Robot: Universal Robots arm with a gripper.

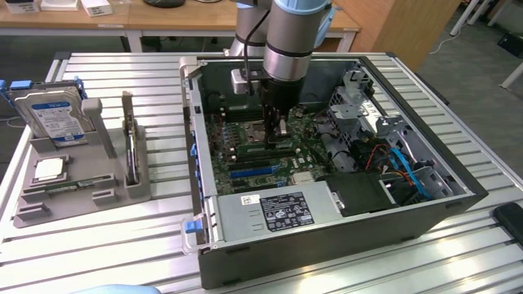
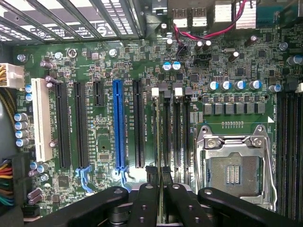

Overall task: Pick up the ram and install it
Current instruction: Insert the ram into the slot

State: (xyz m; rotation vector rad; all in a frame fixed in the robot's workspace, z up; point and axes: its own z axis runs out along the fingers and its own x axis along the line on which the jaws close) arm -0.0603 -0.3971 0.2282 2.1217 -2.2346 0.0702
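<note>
Pincer (image 2: 158, 176) clamped on ram (image 2: 160, 201), edge-on, at mobo DIMM slots (image 2: 166, 127) beside CPU socket (image 2: 234, 165). Parts tray (image 1: 73, 184) at 9 o'clock of case (image 1: 327, 239), ext. view.

Item: the ram (image 1: 271, 146) (image 2: 159, 201), a long, thin green board.
Pose: I see it on its long edge, upright. From the wrist camera it is only a narrow pale line.
Place: inside the open computer case (image 1: 457, 184), low over the motherboard (image 2: 227, 71), on the near side of the processor socket (image 2: 234, 165) in the exterior view.
Alignment: it runs along the black memory slots (image 2: 176, 137), in line with one of them.
Hold: the gripper (image 2: 158, 172) is clamped on its two flat faces.
Seating: I can't tell whether it is fully down in the slot.
</note>
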